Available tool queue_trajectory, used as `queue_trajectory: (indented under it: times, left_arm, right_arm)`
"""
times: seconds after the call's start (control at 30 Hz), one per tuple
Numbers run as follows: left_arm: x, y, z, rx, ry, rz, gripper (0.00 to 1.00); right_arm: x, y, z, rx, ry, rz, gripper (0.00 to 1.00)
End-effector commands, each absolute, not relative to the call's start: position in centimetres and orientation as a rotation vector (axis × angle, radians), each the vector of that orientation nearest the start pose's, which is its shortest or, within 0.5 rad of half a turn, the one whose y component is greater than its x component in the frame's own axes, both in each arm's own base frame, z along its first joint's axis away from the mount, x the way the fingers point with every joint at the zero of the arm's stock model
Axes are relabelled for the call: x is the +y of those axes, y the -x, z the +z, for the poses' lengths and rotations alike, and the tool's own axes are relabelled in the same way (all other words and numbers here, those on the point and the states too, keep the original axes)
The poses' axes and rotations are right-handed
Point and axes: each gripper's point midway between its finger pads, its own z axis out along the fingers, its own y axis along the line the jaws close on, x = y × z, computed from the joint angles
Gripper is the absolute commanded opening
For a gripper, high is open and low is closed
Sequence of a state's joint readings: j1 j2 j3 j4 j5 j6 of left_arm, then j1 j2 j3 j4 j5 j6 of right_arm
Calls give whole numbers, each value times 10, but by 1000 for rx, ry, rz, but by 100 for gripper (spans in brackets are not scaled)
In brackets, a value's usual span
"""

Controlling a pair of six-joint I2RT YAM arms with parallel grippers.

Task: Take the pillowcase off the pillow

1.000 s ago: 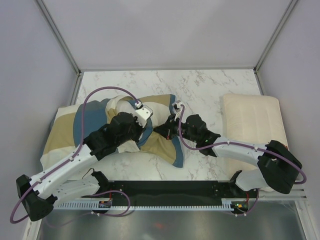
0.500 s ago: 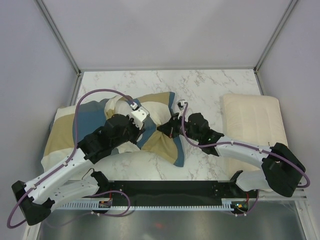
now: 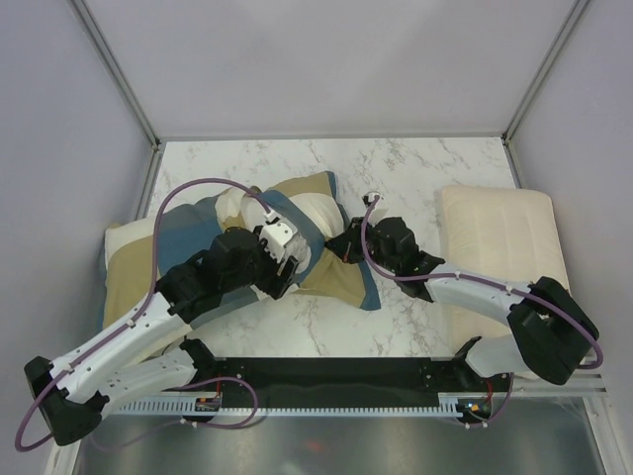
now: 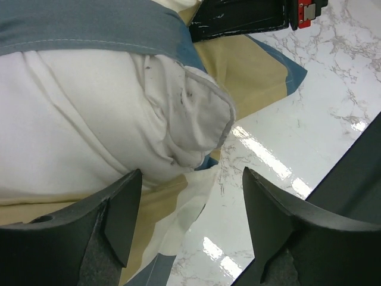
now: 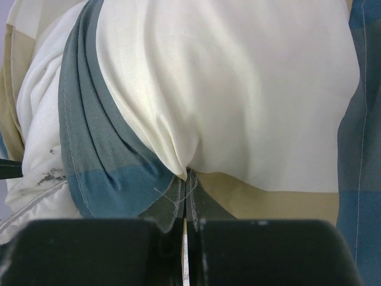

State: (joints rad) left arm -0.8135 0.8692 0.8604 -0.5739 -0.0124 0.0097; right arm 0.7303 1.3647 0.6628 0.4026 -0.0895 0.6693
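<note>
The pillowcase [image 3: 198, 242], in steel blue, tan and cream blocks, lies bunched at the left middle of the table. An off-white corner of the pillow [image 4: 196, 119] sticks out of it. My left gripper [image 3: 289, 265] hovers open just above that corner, nothing between its fingers [image 4: 122, 208]. My right gripper [image 3: 342, 244] is shut on a pinched fold of the pillowcase [image 5: 238, 89] at its right edge. In the right wrist view the pillow [image 5: 36, 119] shows at the far left, under the blue band.
A second cream pillow [image 3: 499, 242] lies flat at the right side of the marble table [image 3: 415, 168]. Grey walls close the table in on three sides. The black base rail [image 3: 326, 381] runs along the near edge.
My left gripper has opened and let go of what it held, drawing back a little. The right gripper, still shut, has pulled the pillowcase edge to the right and the bundle has shifted.
</note>
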Motion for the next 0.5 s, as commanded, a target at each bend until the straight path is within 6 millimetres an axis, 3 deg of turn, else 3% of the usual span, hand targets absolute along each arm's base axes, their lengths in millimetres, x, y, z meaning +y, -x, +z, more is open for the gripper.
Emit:
queue_trajectory:
  times: [0.0,0.13,0.47]
  left_arm:
    - [-215,-193,204,1995,-866,-522,76]
    - [-222,-204,218,1945,-835,-466,84]
    - [-214,-245,234,1886,-736,-207,85]
  right_arm:
    - [310,-290,157,1974,114,1021,0]
    - [314,-289,159,1968,122,1046,0]
    - [320,-284,162,1956,151,1091,0]
